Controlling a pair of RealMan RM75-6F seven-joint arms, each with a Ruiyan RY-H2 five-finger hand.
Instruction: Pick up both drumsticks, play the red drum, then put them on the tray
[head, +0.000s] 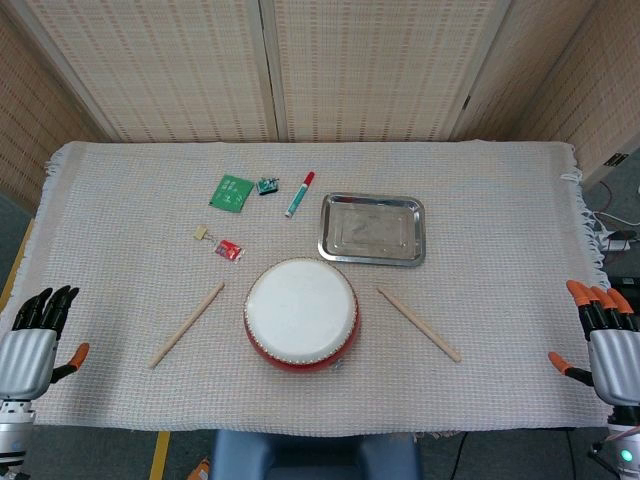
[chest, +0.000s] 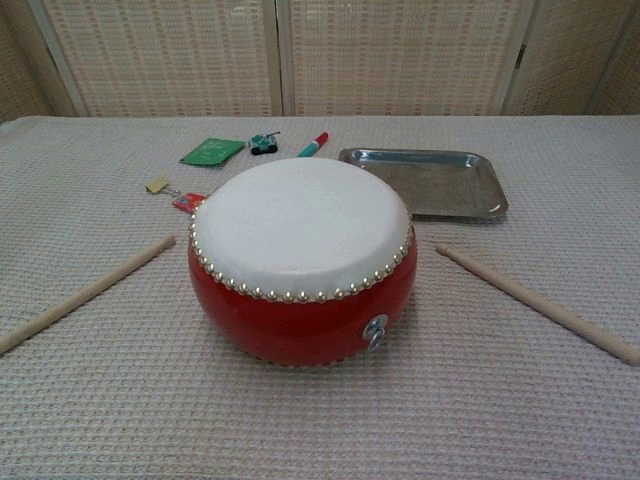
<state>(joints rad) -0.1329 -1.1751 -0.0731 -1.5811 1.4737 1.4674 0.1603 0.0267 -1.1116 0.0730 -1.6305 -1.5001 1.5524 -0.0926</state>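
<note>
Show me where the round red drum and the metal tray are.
round red drum (chest: 300, 215): chest view, on the white drumhead.
metal tray (head: 372, 228): head view, on its bare floor.

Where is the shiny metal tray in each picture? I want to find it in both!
Head view: the metal tray lies right of the middle, behind the red drum and a bit to its right.
Chest view: the tray sits in the upper right, behind the drum.
Shared landmark: the red and green marker lies just left of the tray in both views.
</note>
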